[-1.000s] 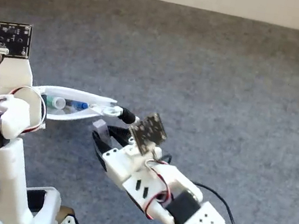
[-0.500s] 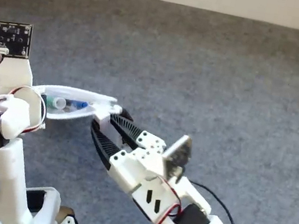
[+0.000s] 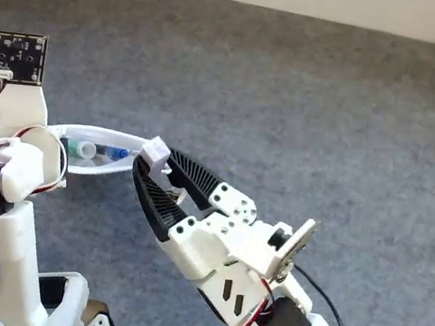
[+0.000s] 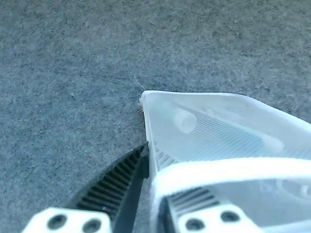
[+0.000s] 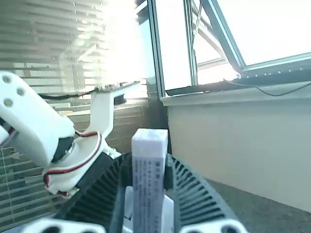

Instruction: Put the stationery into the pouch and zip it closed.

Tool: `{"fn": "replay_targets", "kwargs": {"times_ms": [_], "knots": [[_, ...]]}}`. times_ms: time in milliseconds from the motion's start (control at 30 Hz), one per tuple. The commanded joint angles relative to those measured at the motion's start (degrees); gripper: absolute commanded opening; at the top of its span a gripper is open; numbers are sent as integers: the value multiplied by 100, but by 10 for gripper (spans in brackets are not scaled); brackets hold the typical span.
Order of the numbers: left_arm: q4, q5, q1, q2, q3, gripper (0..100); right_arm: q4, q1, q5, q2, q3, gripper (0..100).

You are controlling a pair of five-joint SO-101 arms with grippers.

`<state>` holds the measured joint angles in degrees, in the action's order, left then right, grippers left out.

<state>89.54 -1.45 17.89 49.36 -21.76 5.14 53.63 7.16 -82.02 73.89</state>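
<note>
Gripping a small white block [image 3: 155,150] upright in the right pincer [image 3: 153,161], clear pouch [image 3: 93,136] just beyond its tips; clamping that pouch's edge in the left pincer [image 4: 148,158], pens [image 3: 109,152] inside.

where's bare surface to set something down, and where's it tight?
Free: grey surface beyond the pouch up to the far edge, and the wide stretch on the outer side of the right arm. Tight: the pouch mouth, where the right gripper holds a white block.

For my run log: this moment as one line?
left gripper: holds translucent white pouch | right gripper: holds white rectangular block | block: by pouch's end
</note>
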Motion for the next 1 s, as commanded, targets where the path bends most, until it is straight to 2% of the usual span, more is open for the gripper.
{"fn": "replay_targets", "kwargs": {"times_ms": [0, 133, 333, 467, 967], "knots": [[-176, -18, -110, 154, 66, 8, 180, -31, 18, 901, -980, 5], [-167, -18, -110, 154, 57, 8, 312, -31, 44, 2044, -1701, 5], [-167, -18, -110, 154, 57, 8, 1780, -31, 18, 3319, -2053, 5], [-158, -18, -110, 154, 57, 8, 2132, -31, 35, 3978, -2053, 5], [-167, -26, -110, 154, 57, 8, 2316, 462, 9, 4251, -1446, 5]]}}
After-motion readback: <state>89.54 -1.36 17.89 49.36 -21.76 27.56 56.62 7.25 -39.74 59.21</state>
